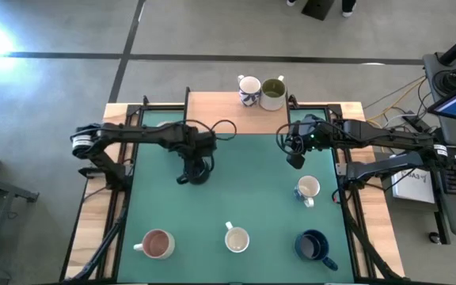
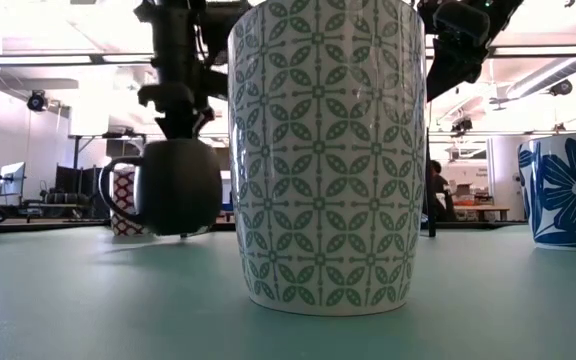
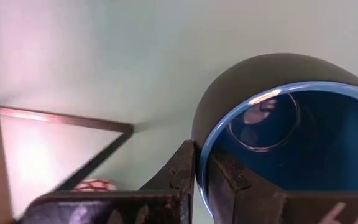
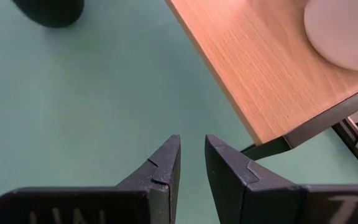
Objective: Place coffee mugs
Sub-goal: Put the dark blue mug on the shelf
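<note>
Left pincer (image 1: 194,176), centre-left of the high view over the green worktop (image 1: 236,198): clamped on the rim of a dark mug with a glossy blue inside (image 3: 278,143). The left wrist view shows one finger inside the rim and one outside. In the low view this dark mug (image 2: 173,187) hangs tilted just above the mat at left, handle toward the left of the frame.

Right pincer (image 4: 191,163), upper right of the mat in the high view (image 1: 295,158): holds nothing, fingers only a narrow gap apart, over bare green mat beside the edge of the light wooden board (image 4: 272,68).

Wooden board (image 1: 220,103), top centre of the high view: carries a white mug with a blue pattern (image 1: 248,90) and, just beside it to the right, a cream mug with an olive-green inside (image 1: 273,93).

On the mat, high view:
- small white mug (image 1: 308,189), right of centre, below the right pincer
- dark blue mug (image 1: 313,246), lower right
- white mug with a pale inside (image 1: 237,238), bottom centre
- white mug with a pink-brown inside (image 1: 156,245), lower left

Low view: a white mug with a green leaf-lattice pattern (image 2: 326,150) stands upright and fills the centre; a white mug with large blue flowers (image 2: 568,190) sits at the right edge.
</note>
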### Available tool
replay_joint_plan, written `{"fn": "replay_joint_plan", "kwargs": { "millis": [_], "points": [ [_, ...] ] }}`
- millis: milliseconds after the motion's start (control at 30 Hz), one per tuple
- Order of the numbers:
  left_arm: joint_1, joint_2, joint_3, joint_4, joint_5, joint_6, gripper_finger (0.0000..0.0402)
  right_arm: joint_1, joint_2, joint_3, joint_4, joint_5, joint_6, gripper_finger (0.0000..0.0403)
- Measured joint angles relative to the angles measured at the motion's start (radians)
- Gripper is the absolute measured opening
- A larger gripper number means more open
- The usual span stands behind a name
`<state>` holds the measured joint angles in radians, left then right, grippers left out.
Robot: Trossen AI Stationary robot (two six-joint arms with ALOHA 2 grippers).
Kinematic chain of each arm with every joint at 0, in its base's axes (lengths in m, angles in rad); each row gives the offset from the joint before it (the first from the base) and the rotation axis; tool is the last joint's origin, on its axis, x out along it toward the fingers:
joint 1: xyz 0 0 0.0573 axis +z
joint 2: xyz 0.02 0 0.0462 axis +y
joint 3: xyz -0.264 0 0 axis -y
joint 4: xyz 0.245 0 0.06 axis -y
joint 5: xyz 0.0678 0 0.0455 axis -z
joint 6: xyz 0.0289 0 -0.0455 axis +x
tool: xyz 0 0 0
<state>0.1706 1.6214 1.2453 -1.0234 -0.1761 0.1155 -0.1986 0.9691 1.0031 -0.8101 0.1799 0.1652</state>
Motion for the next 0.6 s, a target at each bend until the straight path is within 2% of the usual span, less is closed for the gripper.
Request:
{"fn": "replay_joint_plan", "kwargs": {
  "millis": [367, 600],
  "points": [
    [0.03, 0.071, 0.051, 0.031, 0.005, 0.224, 0.0006, 0.0, 0.0, 0.0, 0.0, 0.0, -0.008, 0.0063],
    [0.033, 0.086, 0.053, 0.06, 0.006, 0.288, 0.0007, 0.0, 0.0, 0.0, 0.0, 0.0, -0.009, 0.0063]
  ]
}}
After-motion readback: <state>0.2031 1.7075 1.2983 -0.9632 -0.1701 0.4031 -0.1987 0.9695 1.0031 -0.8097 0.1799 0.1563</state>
